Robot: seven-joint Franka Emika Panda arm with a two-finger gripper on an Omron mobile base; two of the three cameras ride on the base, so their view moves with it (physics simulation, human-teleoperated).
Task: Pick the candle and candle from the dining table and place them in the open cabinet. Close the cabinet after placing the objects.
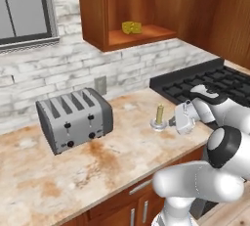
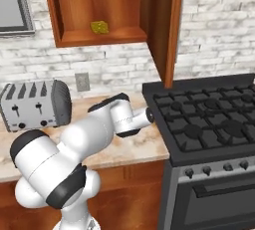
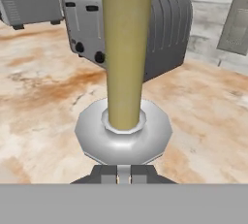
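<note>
2 rear base views share the toaster; hand view close.

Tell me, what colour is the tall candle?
The candle is olive-yellow, standing in a silver holder; the hand view shows it best.

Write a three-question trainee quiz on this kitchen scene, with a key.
1. True or false: the candle lies on its side.
2. What stands left of the candle on the counter? A) kettle B) toaster C) bowl
3. Fill in: the yellow wedge sits inside the open ____.

Key: 1 false, it stands upright in its silver holder, with the shut gripper at the holder's rim; 2 B; 3 cabinet.
</note>
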